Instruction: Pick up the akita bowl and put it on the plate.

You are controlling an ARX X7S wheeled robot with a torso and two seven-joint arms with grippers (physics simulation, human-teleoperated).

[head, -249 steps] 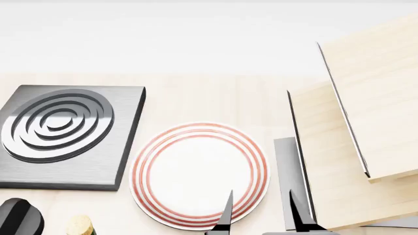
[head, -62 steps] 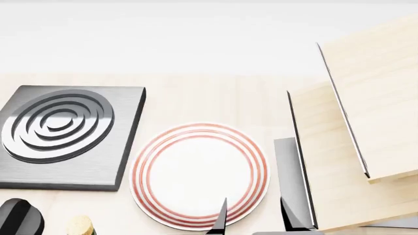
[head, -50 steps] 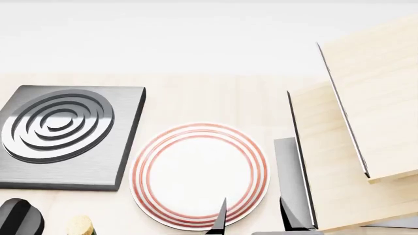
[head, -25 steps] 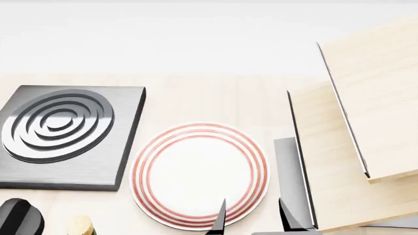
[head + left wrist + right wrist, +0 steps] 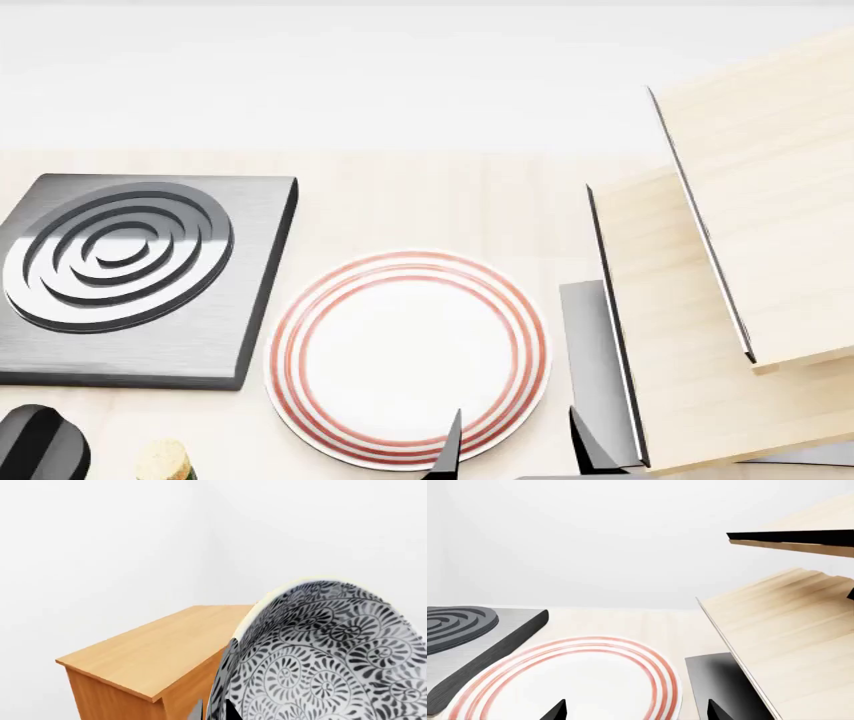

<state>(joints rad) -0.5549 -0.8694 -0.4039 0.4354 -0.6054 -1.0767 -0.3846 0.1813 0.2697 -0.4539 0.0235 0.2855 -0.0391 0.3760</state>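
Patterned akita bowl (image 5: pixel 327 655) against left gripper (image 5: pixel 213 711)

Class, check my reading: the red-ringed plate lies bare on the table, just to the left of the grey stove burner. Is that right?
One slip. The plate is bare, but it lies to the right of the stove burner, not the left. The head view shows this plainly.

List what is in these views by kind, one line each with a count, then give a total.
Patterned bowls: 1, the akita bowl
Plates: 1, the plate with red rings
Stove burners: 1, the grey square stove burner
Wooden cabinets: 1, the orange-brown cabinet
Cork-topped objects: 1, the cork
Dark knobs: 1, the black knob
Wooden shelves: 1, the pale shelf
Total: 7
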